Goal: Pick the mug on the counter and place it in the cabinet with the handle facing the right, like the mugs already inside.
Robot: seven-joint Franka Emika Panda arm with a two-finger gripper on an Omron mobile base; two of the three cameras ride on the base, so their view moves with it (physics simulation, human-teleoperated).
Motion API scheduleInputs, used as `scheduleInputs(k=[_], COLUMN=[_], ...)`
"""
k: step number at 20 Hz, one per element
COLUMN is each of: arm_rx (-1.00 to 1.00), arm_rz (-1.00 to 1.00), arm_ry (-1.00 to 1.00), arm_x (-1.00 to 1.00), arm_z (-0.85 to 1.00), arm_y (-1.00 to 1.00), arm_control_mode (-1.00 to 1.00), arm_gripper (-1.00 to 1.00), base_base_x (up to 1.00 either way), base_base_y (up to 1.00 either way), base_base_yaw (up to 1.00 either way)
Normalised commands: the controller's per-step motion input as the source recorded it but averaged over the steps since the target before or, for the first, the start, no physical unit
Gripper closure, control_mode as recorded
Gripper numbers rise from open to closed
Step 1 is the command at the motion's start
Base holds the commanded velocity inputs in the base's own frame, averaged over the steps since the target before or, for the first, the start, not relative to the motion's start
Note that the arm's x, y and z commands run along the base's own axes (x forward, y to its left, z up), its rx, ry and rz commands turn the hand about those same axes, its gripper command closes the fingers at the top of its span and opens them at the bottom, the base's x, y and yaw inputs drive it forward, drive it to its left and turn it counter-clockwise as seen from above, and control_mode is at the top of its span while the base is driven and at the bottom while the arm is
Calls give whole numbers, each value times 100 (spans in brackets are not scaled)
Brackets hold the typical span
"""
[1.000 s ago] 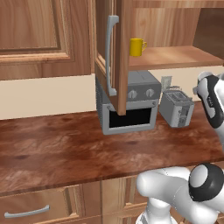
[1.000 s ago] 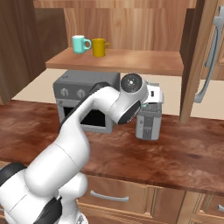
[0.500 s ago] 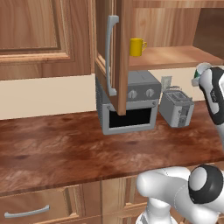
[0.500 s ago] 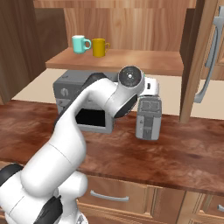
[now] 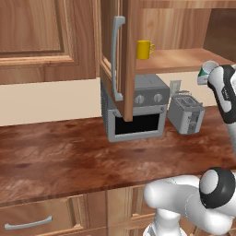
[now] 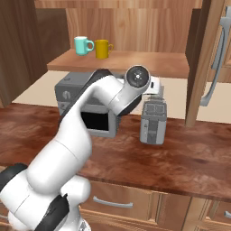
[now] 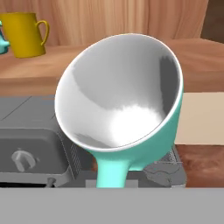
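The teal mug [image 7: 122,100] with its white inside is tilted close in front of the hand camera, its handle pointing down to the bottom edge. My gripper [image 5: 206,79] is shut on the mug [image 5: 204,72], in the air to the right of the toaster, just below shelf height. The cabinet [image 5: 126,55] stands open, its door and grey bar handle [image 5: 118,57] swung out. On its shelf [image 6: 135,63] a yellow mug [image 6: 103,48] and another teal mug [image 6: 81,45] stand side by side, handles to the right. The counter [image 5: 55,152] lies below.
A grey toaster oven [image 5: 138,113] and a silver toaster [image 5: 186,113] stand on the counter under the shelf. The open cabinet door [image 6: 203,58] hangs at the right of the shelf in the right base view. Drawers [image 5: 27,223] run below the counter edge.
The hand has risen a little with the mug, and the arm's elbow has risen too. The mugs on the shelf have not moved.
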Motion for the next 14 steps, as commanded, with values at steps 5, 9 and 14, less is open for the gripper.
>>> scheduleInputs(k=[5, 9, 14], arm_rx=[0, 0, 2], arm_rz=[6, 6, 9], arm_ry=[0, 0, 0], arm_x=[51, 52, 61], arm_z=[13, 21, 12], arm_y=[5, 0, 0], arm_control_mode=[-100, -100, -100], arm_gripper=[100, 100, 100], base_base_x=[0, 0, 0], base_base_y=[0, 0, 0], base_base_yaw=[0, 0, 0])
